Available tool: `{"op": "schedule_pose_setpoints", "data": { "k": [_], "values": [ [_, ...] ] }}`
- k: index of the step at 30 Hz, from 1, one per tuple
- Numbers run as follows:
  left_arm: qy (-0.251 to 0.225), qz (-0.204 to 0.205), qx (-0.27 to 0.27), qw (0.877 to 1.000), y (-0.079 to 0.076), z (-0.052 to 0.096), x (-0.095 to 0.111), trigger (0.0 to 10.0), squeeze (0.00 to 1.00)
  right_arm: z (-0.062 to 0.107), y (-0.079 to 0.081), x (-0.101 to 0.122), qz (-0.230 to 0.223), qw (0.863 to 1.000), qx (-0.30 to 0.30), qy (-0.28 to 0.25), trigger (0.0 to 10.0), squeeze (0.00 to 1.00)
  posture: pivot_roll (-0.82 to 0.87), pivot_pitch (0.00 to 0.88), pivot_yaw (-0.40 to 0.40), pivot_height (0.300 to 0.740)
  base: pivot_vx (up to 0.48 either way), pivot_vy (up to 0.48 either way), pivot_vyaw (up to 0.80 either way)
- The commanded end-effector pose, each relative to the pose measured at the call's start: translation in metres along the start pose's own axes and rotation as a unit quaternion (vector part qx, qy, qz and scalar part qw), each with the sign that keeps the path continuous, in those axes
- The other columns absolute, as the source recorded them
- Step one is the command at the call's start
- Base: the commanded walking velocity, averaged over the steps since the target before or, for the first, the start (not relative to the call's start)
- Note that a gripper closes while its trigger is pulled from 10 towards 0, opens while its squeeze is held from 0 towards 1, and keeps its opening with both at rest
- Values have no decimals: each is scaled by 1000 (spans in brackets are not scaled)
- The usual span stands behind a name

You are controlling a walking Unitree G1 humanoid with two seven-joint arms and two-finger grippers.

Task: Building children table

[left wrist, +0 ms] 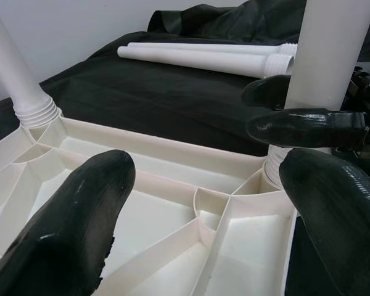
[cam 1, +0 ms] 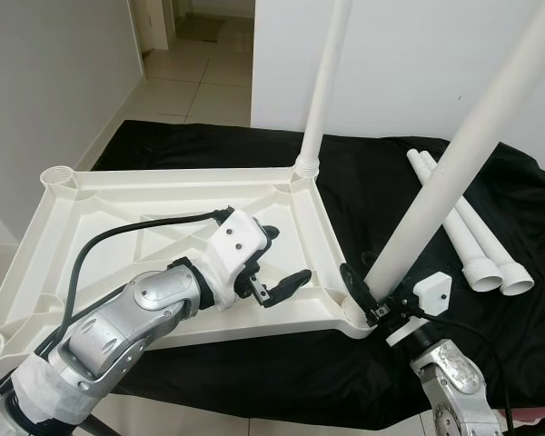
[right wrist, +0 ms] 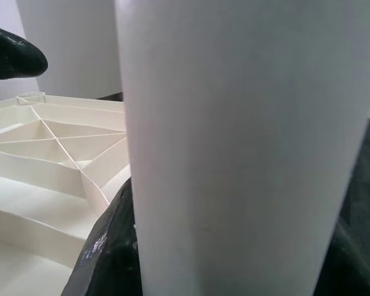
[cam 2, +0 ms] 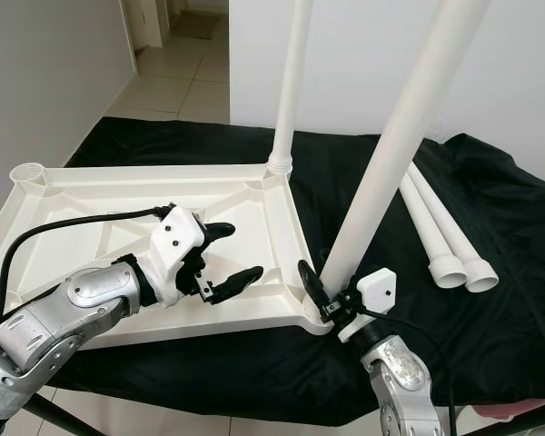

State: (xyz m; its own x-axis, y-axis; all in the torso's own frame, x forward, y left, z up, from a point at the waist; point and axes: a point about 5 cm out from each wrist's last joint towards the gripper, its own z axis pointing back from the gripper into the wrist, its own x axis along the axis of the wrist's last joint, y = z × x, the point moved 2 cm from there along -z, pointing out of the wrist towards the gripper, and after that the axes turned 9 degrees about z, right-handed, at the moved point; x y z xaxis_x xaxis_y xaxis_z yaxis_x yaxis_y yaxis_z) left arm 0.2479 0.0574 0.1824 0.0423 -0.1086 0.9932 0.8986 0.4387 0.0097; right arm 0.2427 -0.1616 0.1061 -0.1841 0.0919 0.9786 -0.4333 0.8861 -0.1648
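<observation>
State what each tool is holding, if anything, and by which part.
The right tool grips the leaning table leg near its lower end, at the tabletop's corner socket. The left tool is open, holding nothing.

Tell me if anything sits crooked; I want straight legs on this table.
The near leg, gripped by the right gripper at the tabletop's corner socket, leans to the right, while the far leg stands nearly upright. Two spare legs lie on the black cloth.

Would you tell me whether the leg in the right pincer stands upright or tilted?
Tilted: the leg leans off its corner socket, unlike the upright far leg. The right pincer grips its base.
</observation>
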Motion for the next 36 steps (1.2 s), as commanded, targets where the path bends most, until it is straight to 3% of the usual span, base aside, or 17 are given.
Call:
{"op": "schedule_pose_setpoints", "data": {
  "k": [1,10,15,16,18,20,24,28,36],
  "values": [
    [15,-10,-114,993,-16,2,1,10000,0,15,11,-43,-49,993,7,109,10000,0,-57,0,5,740,0,0,0],
    [16,-9,-109,994,-15,3,1,10000,0,19,9,-48,-50,991,-16,124,10000,0,-53,12,0,740,0,0,0],
    [16,-8,-105,994,-14,3,1,10000,0,18,-8,-50,-28,987,-92,128,10000,0,-53,17,-4,740,0,0,0],
    [16,-8,-104,994,-14,3,1,10000,0,16,-14,-47,-28,983,-138,120,10000,0,-54,18,-5,740,0,0,0],
    [15,-8,-103,995,-13,3,1,10000,0,13,-15,-45,-27,980,-159,114,10000,0,-53,18,-7,740,0,0,0],
    [14,-9,-100,995,-12,3,1,10000,0,6,-16,-38,-20,971,-216,101,10000,0,-50,19,-14,740,0,0,0],
    [14,-9,-99,995,-12,3,1,10000,0,2,-16,-35,-15,964,-245,99,10000,0,-48,19,-16,740,0,0,0],
    [10,-8,-92,996,-10,3,2,10000,0,-10,-17,-33,-32,929,-352,106,10000,0,-41,13,-25,740,0,0,0],
    [10,-11,-88,996,-9,2,2,10000,0,-18,-29,-29,-26,916,-385,107,10000,0,-43,5,-29,740,0,0,0]
  ]
}}
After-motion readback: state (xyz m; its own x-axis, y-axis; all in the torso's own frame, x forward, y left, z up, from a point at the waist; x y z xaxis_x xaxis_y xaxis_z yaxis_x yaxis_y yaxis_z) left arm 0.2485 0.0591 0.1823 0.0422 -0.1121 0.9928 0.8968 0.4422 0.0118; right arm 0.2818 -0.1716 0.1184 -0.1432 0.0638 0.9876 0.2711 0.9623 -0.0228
